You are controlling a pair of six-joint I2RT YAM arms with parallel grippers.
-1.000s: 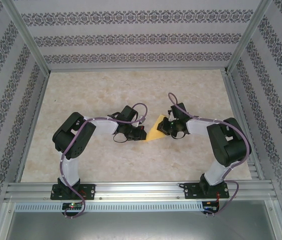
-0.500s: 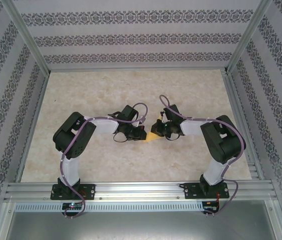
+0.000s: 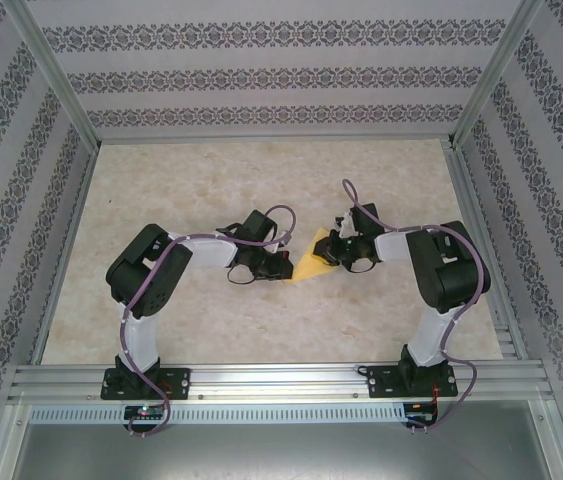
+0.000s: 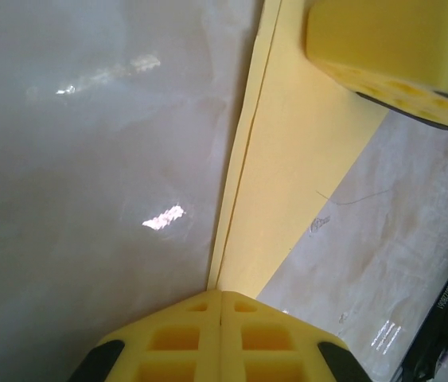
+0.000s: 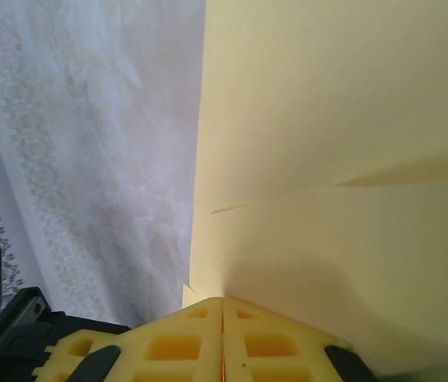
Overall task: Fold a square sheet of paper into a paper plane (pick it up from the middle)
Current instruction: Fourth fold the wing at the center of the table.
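While I watch from above, my left gripper (image 3: pixel 283 266) sits mid-table, fingers pinched tight on the near edge of the thin yellow-orange folded sheet of paper (image 3: pixel 310 266). It spans between both grippers over the pale marbled tabletop (image 3: pixel 211 180). My right gripper (image 3: pixel 334 255) slides shut over the sheet, pressing it.

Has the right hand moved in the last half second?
Yes. In the top view the right hand shifted right, toward the table's right rail, uncovering more of the square sheet of paper.
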